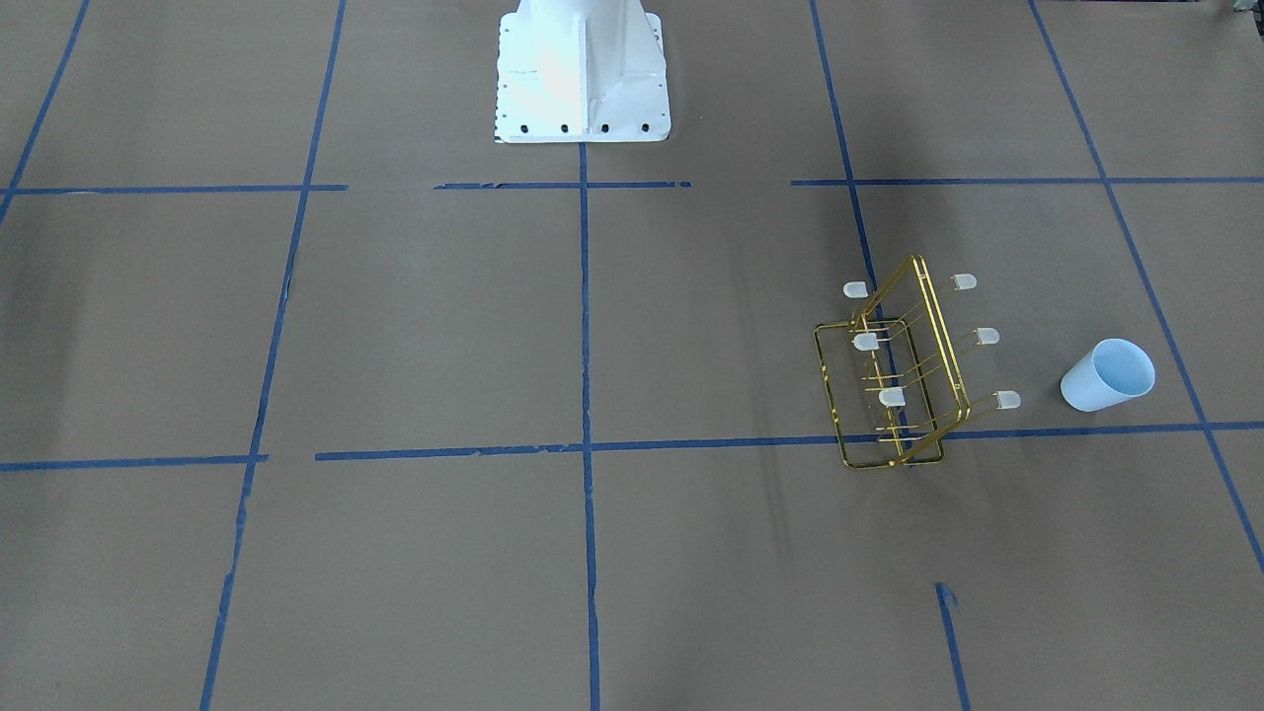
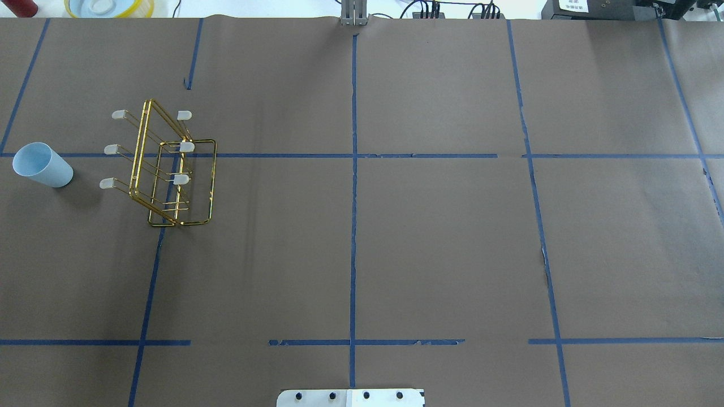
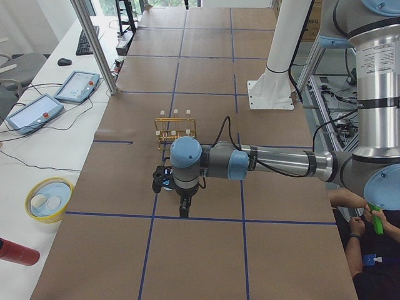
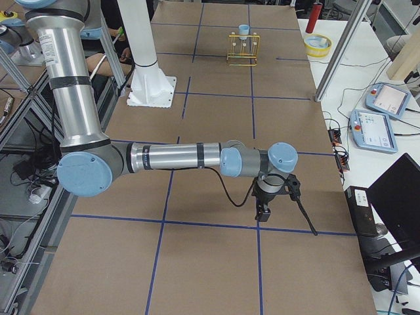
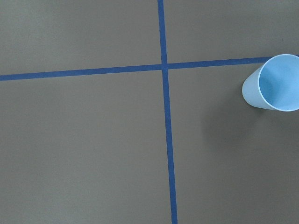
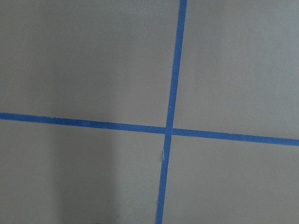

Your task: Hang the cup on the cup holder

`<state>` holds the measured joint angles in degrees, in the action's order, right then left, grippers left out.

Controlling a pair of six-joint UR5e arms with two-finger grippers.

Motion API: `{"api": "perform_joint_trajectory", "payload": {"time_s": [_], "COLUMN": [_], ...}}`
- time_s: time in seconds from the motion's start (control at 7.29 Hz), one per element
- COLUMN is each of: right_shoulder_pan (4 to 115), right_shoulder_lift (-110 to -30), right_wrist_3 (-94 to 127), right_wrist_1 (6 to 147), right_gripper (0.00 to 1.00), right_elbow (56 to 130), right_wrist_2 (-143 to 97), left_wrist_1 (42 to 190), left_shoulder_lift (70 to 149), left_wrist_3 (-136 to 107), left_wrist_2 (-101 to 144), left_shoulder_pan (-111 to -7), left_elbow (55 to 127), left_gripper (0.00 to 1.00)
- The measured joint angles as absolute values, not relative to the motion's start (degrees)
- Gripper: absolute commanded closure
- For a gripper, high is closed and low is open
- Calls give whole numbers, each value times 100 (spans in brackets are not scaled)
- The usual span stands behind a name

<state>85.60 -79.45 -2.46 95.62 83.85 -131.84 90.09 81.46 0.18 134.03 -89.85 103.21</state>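
Observation:
The cup is a small pale blue tumbler standing mouth up on the brown table. It also shows in the overhead view, at the right edge of the left wrist view, and far off in the exterior right view. The cup holder is a gold wire rack with white-capped prongs, standing upright beside the cup. My left gripper hangs over the table near the rack. My right gripper hangs over bare table far from both. I cannot tell if either is open or shut.
The white robot base stands at the table's middle edge. Off the table on the left side are a yellow bowl, a red bottle, tablets and a metal post. An operator sits nearby.

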Motion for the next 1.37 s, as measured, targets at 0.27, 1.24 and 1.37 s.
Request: {"api": "perform_joint_trajectory", "payload": {"time_s": [0.27, 1.24, 1.37], "right_shoulder_pan": [8559, 8559, 8558], "right_shoulder_lift": [-7945, -7945, -7945], "right_wrist_3": [-246, -246, -246], "right_wrist_1": [9559, 9560, 9561], "right_gripper": [0, 0, 0], "right_elbow": [8385, 8385, 8385], "right_wrist_2": [-13184, -13184, -13184], "left_wrist_1": [8930, 9230, 9684], "left_shoulder_lift": [8162, 8386, 8400], "left_wrist_3": [24, -1743, -2528], "left_wrist_2": [13409, 13143, 12664], "left_shoulder_pan": [-8991, -8686, -8275], "left_elbow": [10313, 11196, 11310], "left_gripper": [0, 0, 0]}}
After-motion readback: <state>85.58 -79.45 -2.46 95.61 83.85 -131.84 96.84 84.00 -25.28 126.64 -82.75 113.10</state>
